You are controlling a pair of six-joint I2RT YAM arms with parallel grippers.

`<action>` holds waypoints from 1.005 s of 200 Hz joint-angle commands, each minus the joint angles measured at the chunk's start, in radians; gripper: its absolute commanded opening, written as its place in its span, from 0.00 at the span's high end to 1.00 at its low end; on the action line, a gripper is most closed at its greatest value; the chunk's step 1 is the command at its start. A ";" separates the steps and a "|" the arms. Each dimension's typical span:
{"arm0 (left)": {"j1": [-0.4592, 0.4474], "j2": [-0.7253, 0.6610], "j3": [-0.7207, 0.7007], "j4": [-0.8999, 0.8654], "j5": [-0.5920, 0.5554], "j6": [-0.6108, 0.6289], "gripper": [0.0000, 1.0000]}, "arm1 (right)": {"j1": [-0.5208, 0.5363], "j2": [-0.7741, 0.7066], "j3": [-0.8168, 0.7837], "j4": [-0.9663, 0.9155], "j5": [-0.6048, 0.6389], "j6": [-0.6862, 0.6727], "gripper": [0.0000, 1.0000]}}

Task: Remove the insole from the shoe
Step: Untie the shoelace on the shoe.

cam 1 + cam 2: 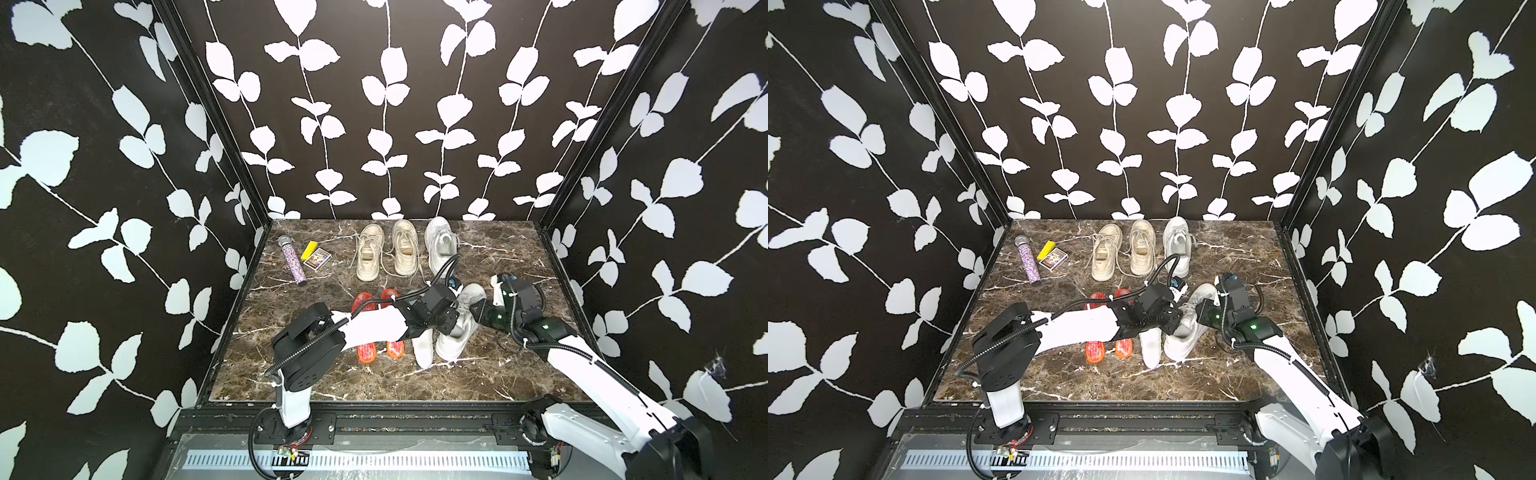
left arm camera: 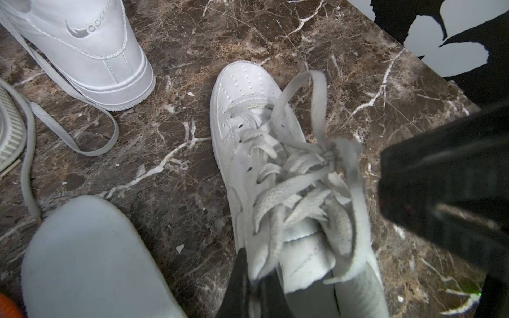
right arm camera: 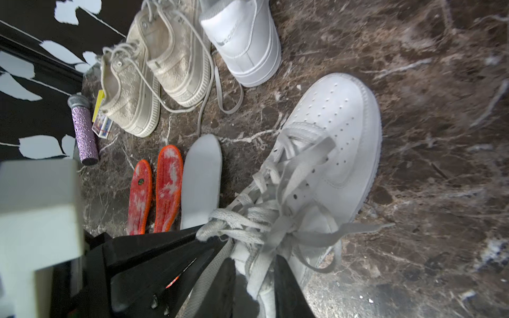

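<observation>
Marble table (image 1: 498, 374) under both my arms, as both top views show. The white shoe (image 1: 457, 344) stands right of centre with its heel toward me, its toe angled away to the right and its laces loose.

Left wrist view: my left gripper (image 2: 256, 289) is clenched, and its tip sits at the shoe's collar, on the side nearer the insole. A lace crosses the tip. I cannot tell whether the tip pinches lace or collar.

Right wrist view: my right gripper (image 3: 259, 286) has its jaws apart, at the right side of the shoe, by the laces. White shoe material lies between the fingers (image 3: 289, 291), and a dark gap runs beside one of them, so no firm grip is shown.

A white insole (image 1: 422, 351) lies flat on the marble just left of the shoe, between it and two orange insoles (image 3: 169, 181). My left forearm crosses above all three. The shoe's mouth shows grey lining, and I cannot tell what lies inside it.

Far side of the table: two beige shoes (image 1: 405, 249) stand side by side, with a second white shoe (image 1: 440, 245) to their right. A glittery purple microphone (image 1: 293, 259) and a small box (image 1: 318, 259) lie toward the far left corner.
</observation>
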 commanded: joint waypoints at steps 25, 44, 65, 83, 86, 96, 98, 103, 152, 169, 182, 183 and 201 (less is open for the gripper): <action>0.011 -0.005 -0.009 -0.013 -0.009 -0.016 1.00 | 0.005 0.052 0.031 0.023 0.026 -0.011 0.75; 0.011 -0.006 -0.011 -0.011 -0.007 -0.016 1.00 | 0.005 0.073 0.032 0.035 0.013 -0.010 0.75; 0.011 -0.001 -0.008 -0.010 0.001 -0.013 1.00 | 0.006 0.091 0.030 0.055 -0.001 -0.007 0.77; 0.011 0.002 -0.005 -0.015 0.000 -0.009 1.00 | 0.008 0.101 0.035 0.052 0.005 -0.008 0.84; 0.011 0.002 -0.005 -0.015 0.001 -0.009 1.00 | 0.008 0.101 0.035 0.050 0.008 -0.009 0.86; 0.011 0.000 -0.007 -0.013 -0.001 -0.009 1.00 | 0.008 0.097 0.036 0.042 0.018 -0.012 0.90; 0.011 0.001 -0.007 -0.014 0.000 -0.009 1.00 | 0.008 0.097 0.036 0.041 0.021 -0.012 0.90; 0.011 0.000 -0.007 -0.014 -0.001 -0.009 1.00 | 0.008 0.093 0.036 0.036 0.026 -0.015 0.92; 0.011 0.006 -0.008 -0.025 -0.014 0.001 1.00 | 0.006 0.029 0.085 -0.073 0.122 -0.068 1.00; 0.011 0.005 -0.009 -0.026 -0.015 0.000 1.00 | 0.003 -0.002 0.101 -0.119 0.175 -0.095 1.00; 0.011 0.005 -0.010 -0.027 -0.015 0.002 1.00 | -0.006 -0.021 0.108 -0.141 0.202 -0.107 1.00; 0.011 0.005 -0.010 -0.027 -0.016 0.002 1.00 | -0.008 -0.022 0.108 -0.143 0.203 -0.108 1.00; 0.011 0.005 -0.008 -0.027 -0.018 0.004 1.00 | -0.032 -0.030 0.115 -0.170 0.209 -0.116 1.00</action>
